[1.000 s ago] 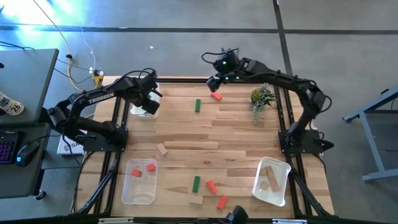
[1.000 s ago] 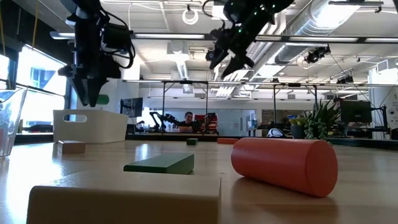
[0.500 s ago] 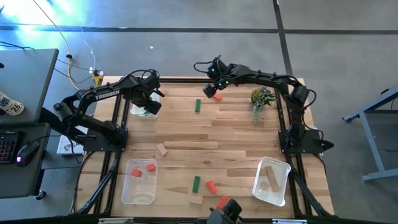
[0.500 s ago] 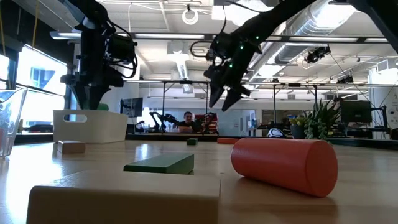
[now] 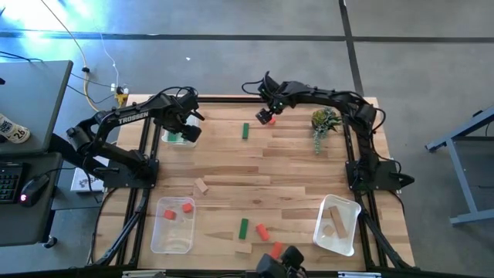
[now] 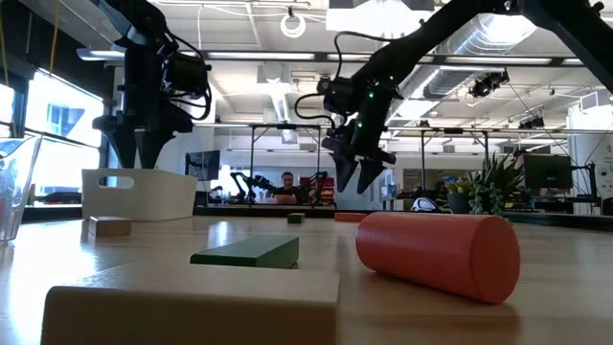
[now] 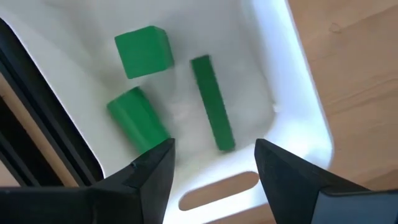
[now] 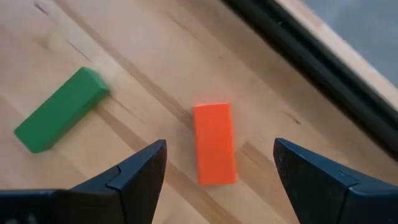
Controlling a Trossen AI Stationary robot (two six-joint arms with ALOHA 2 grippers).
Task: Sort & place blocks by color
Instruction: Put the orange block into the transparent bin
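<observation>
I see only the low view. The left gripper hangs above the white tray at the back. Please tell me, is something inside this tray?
Observer: Yes. The left wrist view shows three green blocks inside the white tray.
Operator: Does the left gripper hold any of them?
Observer: No. The left gripper is open and empty above them.
Operator: And what lies under the right gripper?
Observer: A red-orange block flat on the table, below the open fingers of the right gripper, untouched. A green bar lies apart from it.
</observation>
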